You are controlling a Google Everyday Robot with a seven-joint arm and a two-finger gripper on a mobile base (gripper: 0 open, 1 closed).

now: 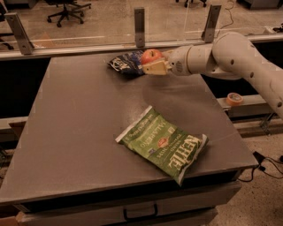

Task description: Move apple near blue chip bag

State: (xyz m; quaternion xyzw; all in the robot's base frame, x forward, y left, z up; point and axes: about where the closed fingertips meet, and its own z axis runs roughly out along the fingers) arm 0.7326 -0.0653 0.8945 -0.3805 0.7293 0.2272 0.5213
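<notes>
Concrete floor and an office chair show beyond the glass barrier at the back. Dark grey table fills the view. Robot arm reaches in from the right, along the far edge. Green chip bag lies flat near the front, well apart from the action. Blue chip bag lies at the far edge, centre. Gripper sits just beside the blue bag's right end, its fingers opening around the apple. The apple looks to be touching or nearly touching the bag. Whether it rests on the table cannot be told.

Judgement: the carry looks complete and placement is in hand. The next move calls for finishing the release gently so the apple does not roll, then a clear retreat.
</notes>
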